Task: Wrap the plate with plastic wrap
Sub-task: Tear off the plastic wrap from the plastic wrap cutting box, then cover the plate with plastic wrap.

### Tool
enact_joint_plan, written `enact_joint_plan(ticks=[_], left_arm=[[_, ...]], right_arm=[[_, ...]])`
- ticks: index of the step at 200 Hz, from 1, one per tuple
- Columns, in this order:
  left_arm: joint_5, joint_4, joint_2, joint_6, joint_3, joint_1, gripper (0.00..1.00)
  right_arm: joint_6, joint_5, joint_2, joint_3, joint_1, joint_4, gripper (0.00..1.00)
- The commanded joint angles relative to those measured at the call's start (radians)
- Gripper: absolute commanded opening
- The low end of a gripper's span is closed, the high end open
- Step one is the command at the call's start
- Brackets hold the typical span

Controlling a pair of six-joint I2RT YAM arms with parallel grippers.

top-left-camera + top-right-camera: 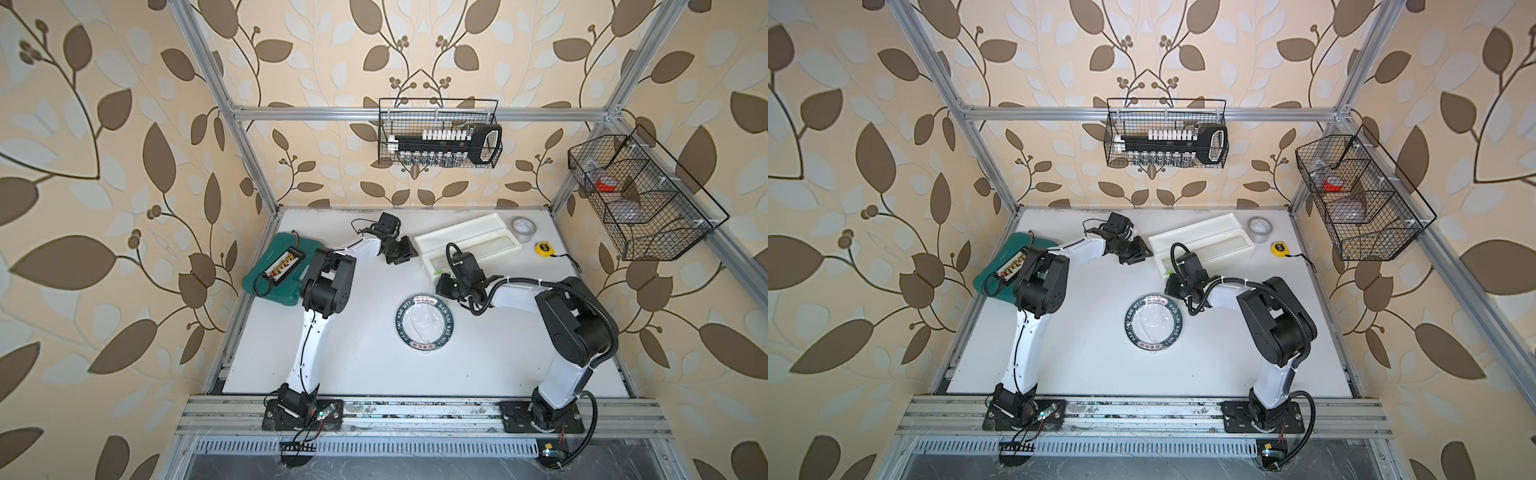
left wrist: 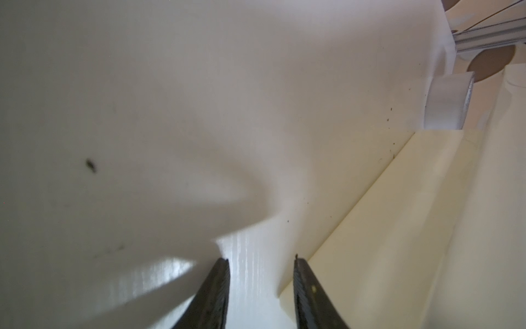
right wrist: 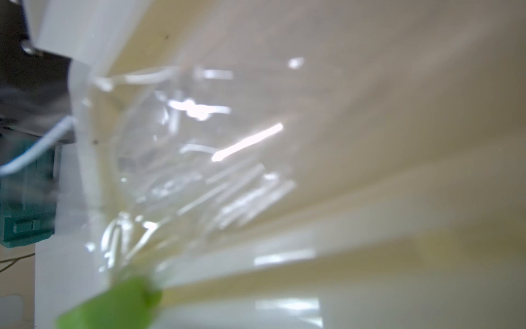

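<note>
— Whereabouts of the plate [image 1: 428, 320]?
— Flat on the white desk [image 1: 353, 353], mid-scene, nearer than the dispenser box [image 1: 465, 228]. Crinkly gloss across its white centre.
— Inside the box?
— Plastic wrap [image 3: 185, 148], creased, rising toward a green tab [image 3: 113, 304].
— Right pincer [image 1: 441, 282]?
— Closed, at the box's left end by that tab; grip itself hidden.
— Left pincer [image 2: 262, 284]?
— Open, empty, just left of the box.
— Baskets?
— In the far basket [image 1: 384, 124], a black socket rack [image 1: 440, 143]; in the right basket [image 1: 665, 232], a red roll [image 1: 606, 183], far compartment.
</note>
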State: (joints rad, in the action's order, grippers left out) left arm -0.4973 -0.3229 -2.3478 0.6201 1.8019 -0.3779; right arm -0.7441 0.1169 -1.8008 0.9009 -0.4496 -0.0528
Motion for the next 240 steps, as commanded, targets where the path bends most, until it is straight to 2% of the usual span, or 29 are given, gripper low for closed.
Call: enact_joint_plan(ticks=[1,22,47,78,100,138,161,187,211,240], left_arm=[[0.007,-0.052,-0.016,-0.033,0.044,0.015,0.39],[0.0,-0.057,-0.006,-0.039,0.047,0.023,0.41],[-0.001,-0.052,0.063,-0.053,0.009,0.033,0.49],[-0.019,-0.049,0.207,-0.059,-0.082,0.067,0.55],[-0.02,-0.043,0.337,-0.063,-0.189,0.093,0.57],[-0.022,-0.035,0.534,-0.076,-0.387,0.105,0.59],[-0.049,0.011,0.625,-0.064,-0.556,0.094,0.6],[-0.055,0.087,0.697,-0.031,-0.727,0.041,0.62],[-0.048,0.169,0.721,0.005,-0.849,-0.025,0.62],[-0.078,0.307,0.717,0.082,-0.959,-0.059,0.6]], right_arm=[[-0.051,0.035,-0.037,-0.085,0.036,0.128,0.0],[-0.026,0.03,-0.034,-0.057,0.035,0.141,0.0],[0.042,-0.025,-0.018,0.043,0.012,0.211,0.0],[0.115,-0.023,0.011,0.173,0.001,0.296,0.25],[0.151,-0.019,0.071,0.205,0.001,0.349,0.43],[0.218,-0.01,0.204,0.163,0.021,0.446,0.56],[0.24,-0.034,0.29,0.091,0.028,0.529,0.58],[0.188,0.046,0.414,-0.066,0.024,0.556,0.58],[0.089,0.161,0.511,-0.206,-0.001,0.498,0.57],[-0.003,0.217,0.509,-0.312,-0.013,0.354,0.55]])
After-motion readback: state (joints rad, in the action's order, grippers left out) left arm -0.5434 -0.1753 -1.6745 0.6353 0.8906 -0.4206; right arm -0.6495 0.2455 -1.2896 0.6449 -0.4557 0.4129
